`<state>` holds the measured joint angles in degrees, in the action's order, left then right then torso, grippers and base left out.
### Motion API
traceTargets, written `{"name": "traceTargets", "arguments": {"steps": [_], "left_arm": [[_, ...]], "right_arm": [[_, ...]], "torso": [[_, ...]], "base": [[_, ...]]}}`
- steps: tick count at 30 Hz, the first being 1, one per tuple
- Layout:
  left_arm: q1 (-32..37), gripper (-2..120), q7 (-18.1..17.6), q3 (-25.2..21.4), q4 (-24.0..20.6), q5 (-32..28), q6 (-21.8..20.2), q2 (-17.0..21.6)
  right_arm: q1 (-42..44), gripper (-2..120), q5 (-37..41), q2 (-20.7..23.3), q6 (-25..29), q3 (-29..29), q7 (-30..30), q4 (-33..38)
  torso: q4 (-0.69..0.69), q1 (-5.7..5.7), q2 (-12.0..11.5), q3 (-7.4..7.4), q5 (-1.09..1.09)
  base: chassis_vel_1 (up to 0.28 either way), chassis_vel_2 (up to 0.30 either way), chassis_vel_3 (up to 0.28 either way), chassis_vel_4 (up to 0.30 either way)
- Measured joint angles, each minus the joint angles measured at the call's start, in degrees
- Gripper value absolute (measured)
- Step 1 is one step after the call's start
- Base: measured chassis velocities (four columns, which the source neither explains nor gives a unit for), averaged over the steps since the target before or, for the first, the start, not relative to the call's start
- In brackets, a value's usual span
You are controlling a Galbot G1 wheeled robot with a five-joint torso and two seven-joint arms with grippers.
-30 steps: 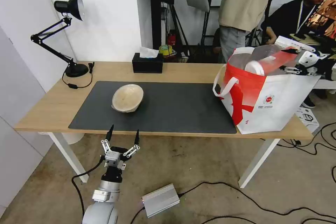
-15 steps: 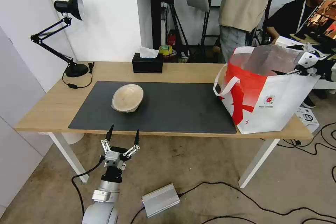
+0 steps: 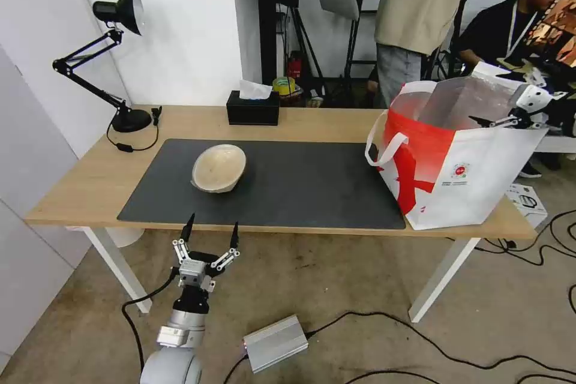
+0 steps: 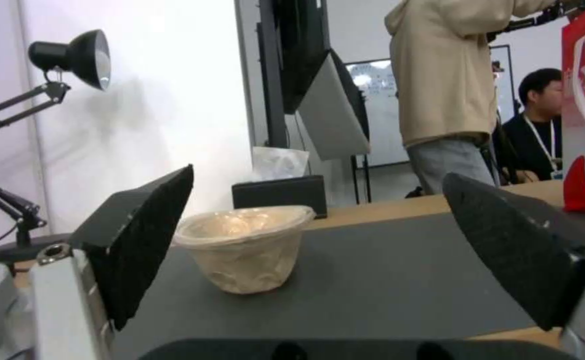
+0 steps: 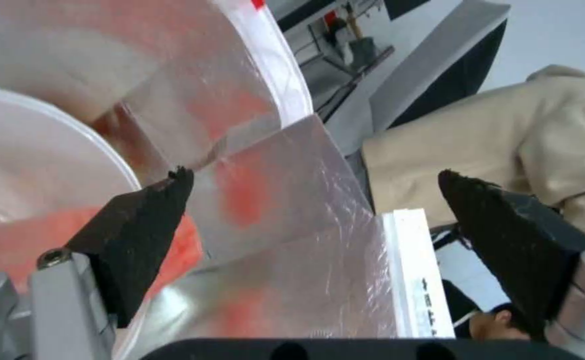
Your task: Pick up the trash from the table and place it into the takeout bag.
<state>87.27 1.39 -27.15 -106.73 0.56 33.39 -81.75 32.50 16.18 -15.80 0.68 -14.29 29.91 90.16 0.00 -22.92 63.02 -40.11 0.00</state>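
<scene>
The right gripper [image 3: 501, 102] is held over the open mouth of the takeout bag [image 3: 474, 183], at the bag's far right rim; its fingers [image 5: 142, 235] are spread wide and nothing is gripped between them. In the right wrist view the bag's silver foil lining [image 5: 292, 240] is seen, with a white rounded rim [image 5: 99, 150] and red material inside; which item this is cannot be told.

The bag stands at the right end of the table [image 3: 78, 186], partly on the right edge of the dark grey mat [image 3: 300, 186]. A small round red-and-green logo [image 3: 460, 170] is printed on its white side; the writing beneath is too small to be read.

The beige bowl [image 3: 219, 167] is tilted on the mat's left half. A black tissue box [image 3: 252, 109] sits by the table's far edge.

The left gripper [image 3: 209, 233] is parked below the table's near edge, fingers wide apart and empty.
</scene>
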Motion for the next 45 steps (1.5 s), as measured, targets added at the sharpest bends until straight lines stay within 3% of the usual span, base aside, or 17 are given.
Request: {"name": "traceTargets", "arguments": {"steps": [6, 11, 16, 25, 36, 45], "left_arm": [[0.5, 100, 0.0, -0.1, -0.8, 0.0, -0.1, 0.0], [1.4, 100, 0.0, -0.9, -1.5, 0.1, -0.1, 0.2], [2.2, 100, 0.0, -1.7, -2.5, 0.1, -0.1, 0.4], [4.1, 100, 0.0, -4.6, -4.6, 0.2, -0.1, -0.7], [5.4, 100, -0.2, -6.4, -6.4, 0.9, -0.5, -1.6], [5.7, 100, -0.2, -6.1, -8.4, 1.1, -1.6, -1.5]], "right_arm": [[1.9, 95, 2.9, 0.9, -0.7, -1.7, -1.7, 2.2], [5.4, 95, 10.1, 1.8, -2.5, -4.5, -5.7, 5.6], [10.1, 95, 15.8, 1.1, -3.3, -10.8, -10.4, 8.6], [12.1, 97, 22.4, -6.3, -5.3, -15.4, -21.4, 18.4], [15.7, 100, 21.4, -17.1, -2.3, -17.2, -25.0, 22.5], [28.9, 100, 16.7, -27.3, 1.4, -24.3, -27.5, 30.2]], "torso": [[0.0, 0.0, 0.0, 0.0, 0.0], [0.01, 0.0, 0.0, 0.0, 0.0], [-0.02, 0.0, 0.0, 0.0, 0.0], [-0.01, 0.0, 0.0, 0.0, -0.02], [0.01, 0.0, 0.0, 0.0, -0.01], [-0.01, 0.0, 0.0, 0.0, -0.01]], "base": [[0.0, 0.0, 0.0, 0.0], [0.0, 0.0, 0.0, 0.0], [0.0, 0.0, 0.0, 0.0], [0.0, 0.0, 0.0, 0.0], [0.0, 0.0, 0.0, 0.0], [0.0, 0.0, 0.0, 0.0]]}}
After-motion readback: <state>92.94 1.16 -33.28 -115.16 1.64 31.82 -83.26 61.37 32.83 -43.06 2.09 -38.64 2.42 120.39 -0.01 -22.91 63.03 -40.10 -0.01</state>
